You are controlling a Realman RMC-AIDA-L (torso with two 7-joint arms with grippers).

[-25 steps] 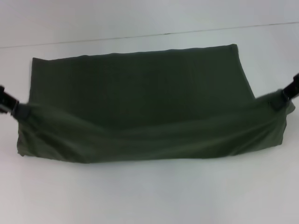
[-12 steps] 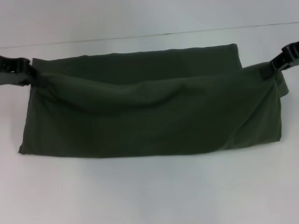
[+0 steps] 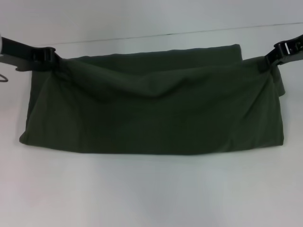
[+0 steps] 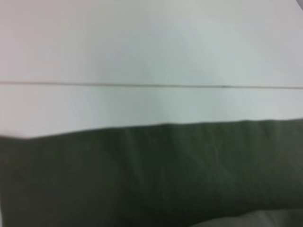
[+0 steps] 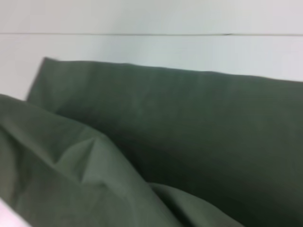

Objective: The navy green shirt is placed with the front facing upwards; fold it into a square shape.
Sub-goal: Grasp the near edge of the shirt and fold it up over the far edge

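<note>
1. I see the navy green shirt [image 3: 156, 106] lying mid-table [image 3: 151, 194], doubled over toward the far edge.
2. My left gripper [image 3: 51, 59] pinches its far-left corner.
3. My right gripper [image 3: 271, 60] pinches its far-right corner.

One navy green shirt [image 3: 151, 109] lies on one white table [image 3: 151, 189], and two grippers show: left gripper [image 3: 53, 59], right gripper [image 3: 269, 60].

A bare test bench, more lab or robot workcell than home: a plain white table [image 3: 151, 189] fills the lower frame, continuing beyond a thin seam across the upper frame. Nothing domestic shows, only the dark green shirt [image 3: 151, 109] at centre.
</note>
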